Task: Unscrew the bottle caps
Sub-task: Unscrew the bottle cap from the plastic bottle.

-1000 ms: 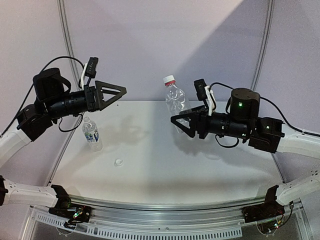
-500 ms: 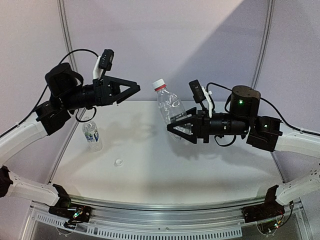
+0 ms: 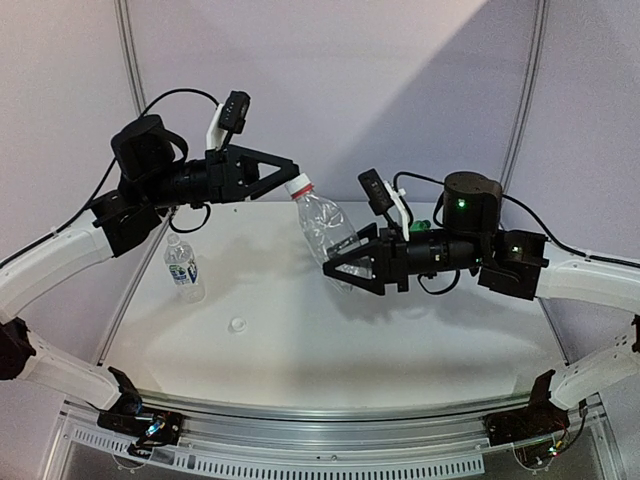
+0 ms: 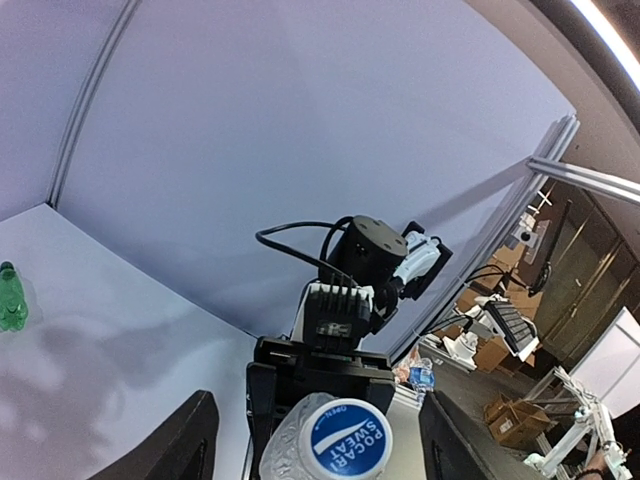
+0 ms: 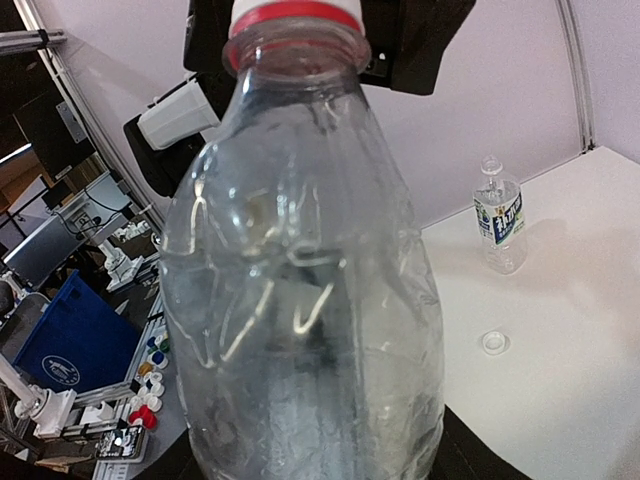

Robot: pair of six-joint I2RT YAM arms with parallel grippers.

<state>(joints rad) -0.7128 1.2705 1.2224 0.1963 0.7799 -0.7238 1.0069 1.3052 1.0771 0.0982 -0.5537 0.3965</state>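
My right gripper (image 3: 340,265) is shut on the clear unlabelled bottle (image 3: 322,228), holding it above the table and tilted up to the left. Seen from the right wrist, this bottle (image 5: 310,280) fills the view. Its white cap (image 3: 300,188), with a red ring under it, sits between the fingers of my left gripper (image 3: 290,170). From the left wrist the cap (image 4: 345,440) shows a blue printed top, with a gap to the finger on each side, so that gripper is open. A labelled bottle (image 3: 183,267) stands at the left, its neck open, and a loose white cap (image 3: 237,325) lies near it.
A green bottle (image 4: 10,297) stands at the back of the table, mostly hidden behind the right arm in the top view. The white table (image 3: 400,340) ends at a metal rail along its near edge. Purple wall panels close in the back.
The left arm swung right and its jaws came round the cap while narrowing. The right arm carried the bottle left and tilted its neck toward the left gripper.
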